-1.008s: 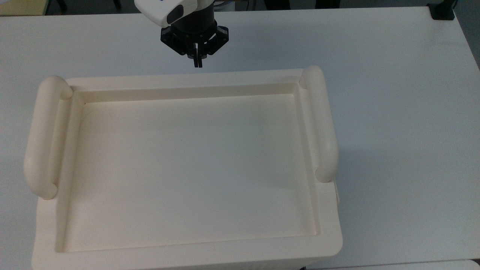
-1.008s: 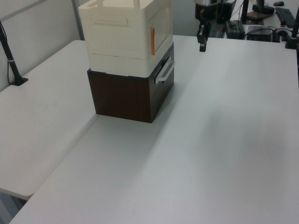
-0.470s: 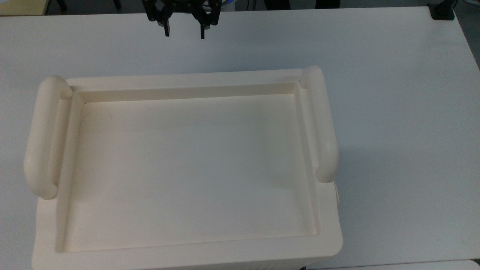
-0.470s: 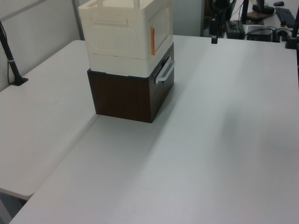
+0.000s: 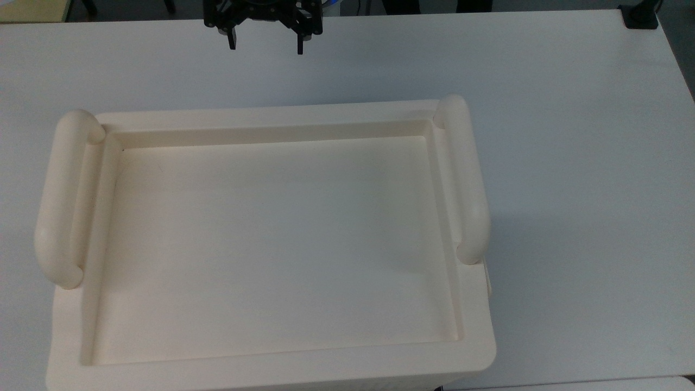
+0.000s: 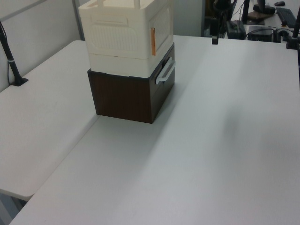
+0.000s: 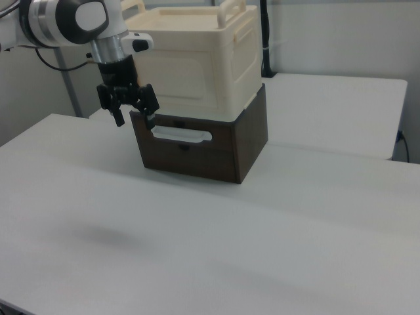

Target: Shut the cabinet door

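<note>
Fingers (image 5: pixel 299 48) spread wide, nothing between them, hanging above the worktop (image 5: pixel 570 136), tips pointing down. The cabinet (image 5: pixel 271 115) sits near them but apart, with bare worktop in between; in the top view it's below the fingertips, in the right view just behind them. It's stacked on a dark brown drawer unit (image 7: pixel 197 157). The cabinet door (image 7: pixel 190 75) is on the face turned toward the fingers and, as far as I can tell, lies flush w/ the box front. Nothing sticks out past the rim in the top view, and the orange edge strip (image 6: pixel 153 35) runs straight down the corner. So prob. task done or v. close. Risks from here: (1) can't see any latch, so if the door's only pushed to & not caught, it could drift open again. (2) If the arm goes back in for another push w/ fingers this wide, a tip could snag the drawer handle (image 7: pixel 181 136), which is below the door and nearest the fingers, or miss the panel. (3) Cabinet looks like it's just resting on the brown unit, so a hard shove might slide it off-square or shift the whole stack.
</note>
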Motion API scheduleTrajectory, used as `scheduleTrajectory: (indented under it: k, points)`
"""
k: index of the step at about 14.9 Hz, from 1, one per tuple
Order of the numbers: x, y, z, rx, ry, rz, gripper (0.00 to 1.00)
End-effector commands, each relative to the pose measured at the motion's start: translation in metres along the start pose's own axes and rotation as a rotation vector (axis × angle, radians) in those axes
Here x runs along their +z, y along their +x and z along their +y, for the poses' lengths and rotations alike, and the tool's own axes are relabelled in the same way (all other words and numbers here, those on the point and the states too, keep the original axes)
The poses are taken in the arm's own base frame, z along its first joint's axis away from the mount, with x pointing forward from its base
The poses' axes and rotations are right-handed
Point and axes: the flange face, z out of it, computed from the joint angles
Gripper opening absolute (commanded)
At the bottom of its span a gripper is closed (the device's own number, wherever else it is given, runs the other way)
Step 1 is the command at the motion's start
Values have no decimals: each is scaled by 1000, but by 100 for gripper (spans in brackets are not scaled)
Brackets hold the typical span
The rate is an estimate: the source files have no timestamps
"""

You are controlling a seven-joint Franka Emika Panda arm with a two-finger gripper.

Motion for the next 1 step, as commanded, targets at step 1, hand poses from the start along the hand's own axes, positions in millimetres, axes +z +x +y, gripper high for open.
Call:
scheduleTrajectory:
  k: [1]
  points:
    - [-2, -8, 3, 21, -12, 0, 100]
